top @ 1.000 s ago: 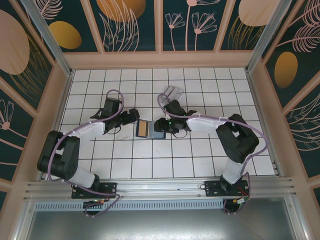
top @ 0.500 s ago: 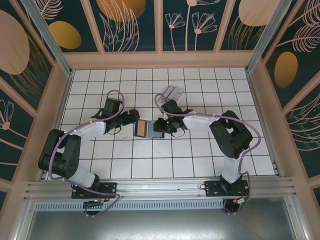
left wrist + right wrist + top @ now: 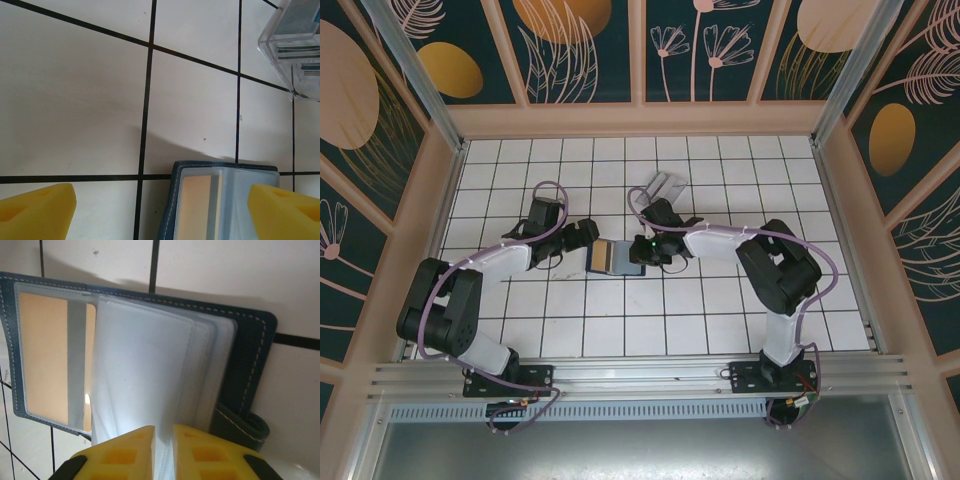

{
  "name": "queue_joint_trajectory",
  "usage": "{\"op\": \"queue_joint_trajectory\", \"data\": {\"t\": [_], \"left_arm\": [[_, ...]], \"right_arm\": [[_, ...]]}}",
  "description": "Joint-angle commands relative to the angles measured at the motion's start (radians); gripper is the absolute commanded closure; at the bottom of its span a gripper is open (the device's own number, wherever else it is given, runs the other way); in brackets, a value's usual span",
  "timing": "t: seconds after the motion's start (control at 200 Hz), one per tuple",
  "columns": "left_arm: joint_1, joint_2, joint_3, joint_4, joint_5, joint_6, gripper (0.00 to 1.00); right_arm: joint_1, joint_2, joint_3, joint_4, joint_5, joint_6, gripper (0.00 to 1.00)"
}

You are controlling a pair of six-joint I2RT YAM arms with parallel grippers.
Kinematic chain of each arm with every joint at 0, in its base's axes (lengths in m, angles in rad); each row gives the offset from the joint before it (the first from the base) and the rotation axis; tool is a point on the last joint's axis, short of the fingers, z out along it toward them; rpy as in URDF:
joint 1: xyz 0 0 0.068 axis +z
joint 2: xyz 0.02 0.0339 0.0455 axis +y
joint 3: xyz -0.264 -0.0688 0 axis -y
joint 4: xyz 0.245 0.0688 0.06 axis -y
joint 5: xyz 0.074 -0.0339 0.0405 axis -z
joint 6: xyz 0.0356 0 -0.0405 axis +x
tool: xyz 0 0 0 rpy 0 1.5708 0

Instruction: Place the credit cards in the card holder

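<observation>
top view: the clear card holder (image 3: 662, 186) stands on the white tiled table (image 3: 520, 330) toward the far side. it is apart from the open blue wallet (image 3: 613, 258), which lies near the middle. the left gripper (image 3: 587, 234) hangs just beside the wallet's left edge. the right gripper (image 3: 638, 250) is down on the wallet's right half.

left wrist view: the yellow fingers are spread wide and hold nothing; the wallet's near edge lies on the tiles below the gap. the tan-gold card (image 3: 196, 200) sits flat in the wallet behind a clear window. in the top right corner the holder shows a few dark cards (image 3: 298, 50) standing in its slots.

right wrist view: the jaws are almost together, pinching the lower edge of a clear sleeve (image 3: 145, 375). the tan-gold card lies in the far left pocket, outside that pinch.

handling, as a judgement: the card looks light, stiff, thin and slick. it probably has to slide out of its pocket's open end before it can be taken by a short edge, a pad on each face. the sleeve looks soft and likely to flop. the wallet seems light enough to skid or lift, so the free claw may need to pin it. the holder looks light too and could tip under a careless push.
</observation>
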Motion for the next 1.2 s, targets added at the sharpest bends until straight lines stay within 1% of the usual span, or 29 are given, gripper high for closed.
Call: {"op": "queue_joint_trajectory", "data": {"t": [0.0,0.09,0.145,0.32,0.37,0.44,0.515,0.716,0.856,1.051,1.136,1.196], "left_arm": [[0.0,0.019,-0.019,0.041,0.025,-0.016,0.13],[0.0,0.019,-0.034,0.061,0.035,-0.018,0.21],[0.0,0.015,-0.041,0.067,0.035,-0.016,0.24],[0.0,0.016,-0.049,0.074,0.045,-0.008,0.29],[0.001,0.018,-0.05,0.074,0.047,-0.007,0.31],[0.0,0.018,-0.053,0.075,0.045,-0.006,0.32],[0.0,0.017,-0.052,0.075,0.044,-0.005,0.34],[0.0,0.013,-0.06,0.079,0.043,-0.007,0.35],[0.0,0.009,-0.068,0.083,0.042,-0.01,0.35],[0.001,-0.003,-0.06,0.067,0.061,-0.013,0.35],[0.005,-0.017,-0.054,0.044,0.036,-0.016,0.34],[0.012,-0.036,-0.056,0.039,0.016,-0.02,0.31]], "right_arm": [[0.012,0.02,0.039,-0.021,-0.014,0.0,0.84],[0.012,0.028,0.051,-0.028,-0.011,0.001,0.85],[0.014,0.033,0.056,-0.028,-0.008,0.002,0.84],[0.017,0.044,0.062,-0.013,-0.021,0.011,0.76],[0.019,0.046,0.058,-0.001,-0.028,0.018,0.73],[0.018,0.047,0.054,0.016,-0.037,0.031,0.65],[0.017,0.044,0.044,0.038,-0.058,0.054,0.62],[0.008,0.001,-0.038,0.18,-0.117,0.18,0.56],[0.003,-0.032,-0.118,0.329,-0.158,0.265,0.55],[-0.006,-0.085,-0.169,0.44,-0.178,0.29,0.57],[-0.005,-0.086,-0.164,0.451,-0.193,0.281,0.57],[-0.002,-0.09,-0.158,0.445,-0.191,0.274,0.58]]}}
